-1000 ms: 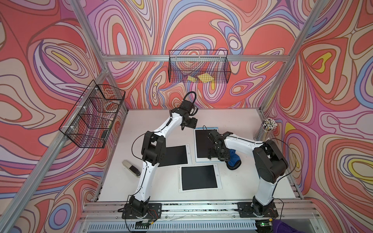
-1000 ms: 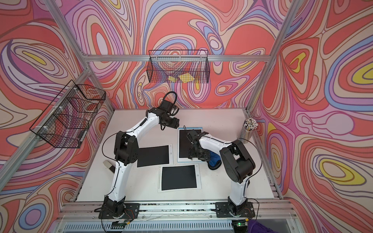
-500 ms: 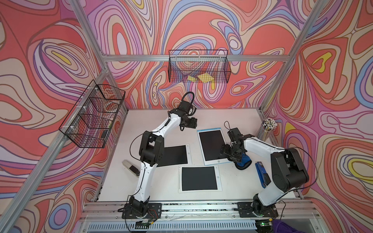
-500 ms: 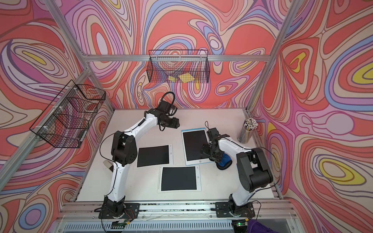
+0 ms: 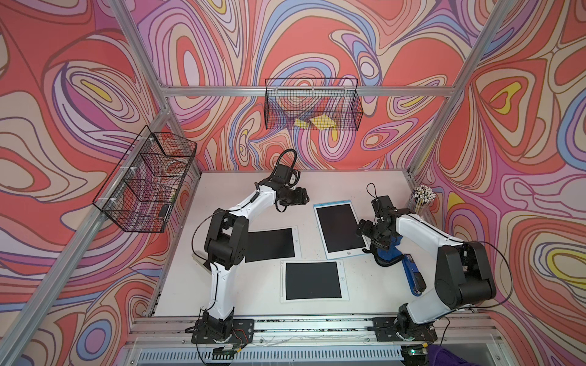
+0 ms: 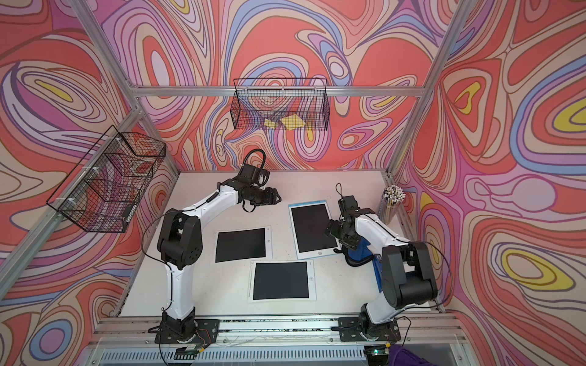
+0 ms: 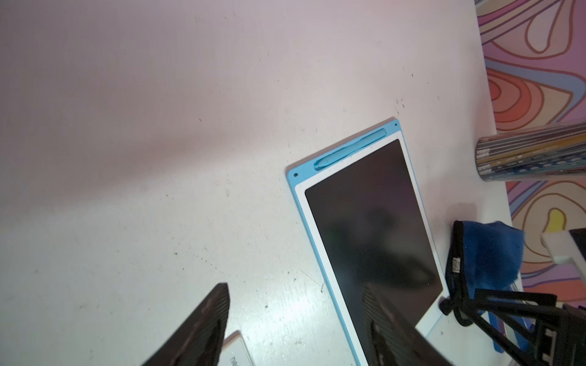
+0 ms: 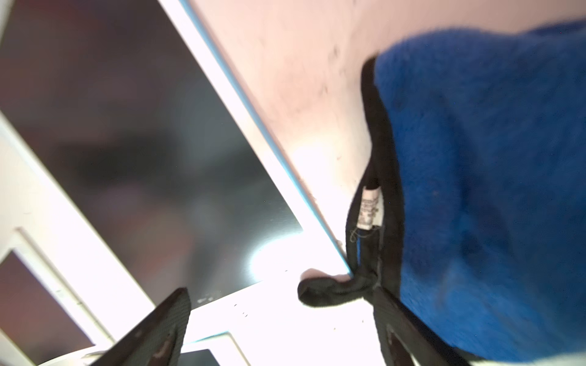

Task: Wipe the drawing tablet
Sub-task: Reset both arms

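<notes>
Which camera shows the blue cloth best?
Left wrist view: the blue cloth shows mostly whole beside the blue-framed tablet. The right wrist view gives a blurred close-up; in both top views the right arm hides most of it.

Left gripper (image 7: 296, 286) jaws apart, just off far-left corner of drawing tablet (image 7: 371, 221) — right gripper (image 8: 280, 291) spread wide at its near-right corner.
</notes>
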You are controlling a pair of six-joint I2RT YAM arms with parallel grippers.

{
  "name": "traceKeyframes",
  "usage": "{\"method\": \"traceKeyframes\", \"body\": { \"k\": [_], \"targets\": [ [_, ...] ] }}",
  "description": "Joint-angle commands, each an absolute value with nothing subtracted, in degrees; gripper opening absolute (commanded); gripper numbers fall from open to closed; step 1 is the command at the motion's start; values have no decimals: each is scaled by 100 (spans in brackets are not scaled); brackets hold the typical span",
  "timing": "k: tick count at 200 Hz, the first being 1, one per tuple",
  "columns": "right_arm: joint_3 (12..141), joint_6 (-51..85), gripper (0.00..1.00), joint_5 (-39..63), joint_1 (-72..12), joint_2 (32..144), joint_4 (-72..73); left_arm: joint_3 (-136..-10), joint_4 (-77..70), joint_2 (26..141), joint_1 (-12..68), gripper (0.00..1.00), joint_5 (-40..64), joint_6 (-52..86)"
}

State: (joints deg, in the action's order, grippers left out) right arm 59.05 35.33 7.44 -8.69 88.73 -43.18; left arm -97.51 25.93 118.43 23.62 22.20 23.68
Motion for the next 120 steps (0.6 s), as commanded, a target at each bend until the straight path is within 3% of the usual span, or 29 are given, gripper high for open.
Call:
{"method": "traceKeyframes", "body": {
  "k": [1, 50, 54, 59, 62, 120],
  "targets": [
    [6133, 3338, 93, 595, -862, 8569, -4491, -9441, 2100, 11391, 2363, 69, 2454, 2610],
    [5970, 3174, 93, 875, -861, 8240, -4201, -7922, 1081, 9948, 2367, 67, 1818, 2643],
    [5917, 3137, 93, 931, -861, 8194, -4057, -7720, 962, 9760, 2369, 72, 1692, 2632],
    [5883, 3110, 94, 963, -862, 8114, -3887, -7491, 850, 9512, 2369, 95, 1523, 2607],
    [5868, 3103, 94, 956, -861, 8073, -3789, -7360, 796, 9390, 2367, 99, 1424, 2579],
    [5854, 2829, 98, -785, -861, 7519, -2675, -5444, 541, 7209, 2354, 99, -797, 2426]
  ]
}}
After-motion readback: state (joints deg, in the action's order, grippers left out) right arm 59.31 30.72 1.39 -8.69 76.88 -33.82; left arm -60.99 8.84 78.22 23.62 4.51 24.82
